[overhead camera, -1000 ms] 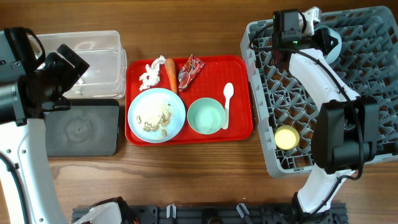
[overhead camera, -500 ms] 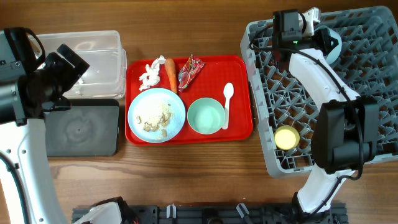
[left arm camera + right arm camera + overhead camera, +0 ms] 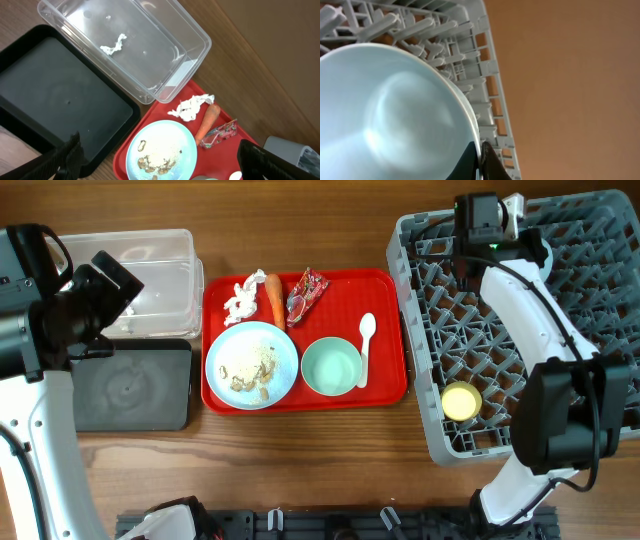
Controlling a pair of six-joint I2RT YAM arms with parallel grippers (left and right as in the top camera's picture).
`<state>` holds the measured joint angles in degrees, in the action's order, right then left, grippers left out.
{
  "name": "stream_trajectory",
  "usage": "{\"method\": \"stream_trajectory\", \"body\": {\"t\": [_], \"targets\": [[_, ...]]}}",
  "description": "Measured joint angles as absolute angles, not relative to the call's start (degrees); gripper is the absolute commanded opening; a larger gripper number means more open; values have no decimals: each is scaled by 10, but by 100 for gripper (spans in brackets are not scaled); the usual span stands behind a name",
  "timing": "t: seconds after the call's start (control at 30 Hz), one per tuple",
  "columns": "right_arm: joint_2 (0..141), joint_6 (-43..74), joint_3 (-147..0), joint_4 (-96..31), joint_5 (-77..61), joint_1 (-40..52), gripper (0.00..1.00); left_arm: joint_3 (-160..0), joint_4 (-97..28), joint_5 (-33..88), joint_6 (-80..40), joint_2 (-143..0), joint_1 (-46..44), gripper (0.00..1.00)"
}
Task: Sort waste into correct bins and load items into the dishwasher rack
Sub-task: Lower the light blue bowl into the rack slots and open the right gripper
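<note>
My right gripper is shut on the rim of the pale blue-white bowl at the back of the grey dishwasher rack. The yellow cup sits in the rack's front left. On the red tray lie the blue plate with beige scraps, the green bowl, the white spoon, a tissue, a carrot and a red wrapper. My left gripper is open and empty, high above the plate's left.
The clear tub stands at the back left with a white tissue scrap inside. The black tray lies in front of it. Bare wooden table shows in front of the red tray.
My right arm has shifted a little to the right over the rack with the bowl, which now hides under the arm in the overhead view. The left arm has not moved.
</note>
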<state>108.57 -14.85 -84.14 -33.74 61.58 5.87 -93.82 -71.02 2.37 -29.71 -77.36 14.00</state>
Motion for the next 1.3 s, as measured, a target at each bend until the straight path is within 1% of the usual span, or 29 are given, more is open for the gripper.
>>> {"method": "stream_trajectory", "body": {"t": [0.53, 0.8, 1.07, 1.3], "targets": [[1084, -134, -841, -341, 592, 36, 4, -938, -710, 24, -297, -774, 140, 100], [1084, -147, -839, -312, 591, 30, 4, -938, -710, 24, -297, -774, 140, 100], [1082, -166, -837, -278, 647, 12, 4, -938, -710, 24, -297, -774, 140, 100], [1082, -168, -836, -300, 642, 20, 4, -938, -710, 24, -297, -774, 140, 100]]}}
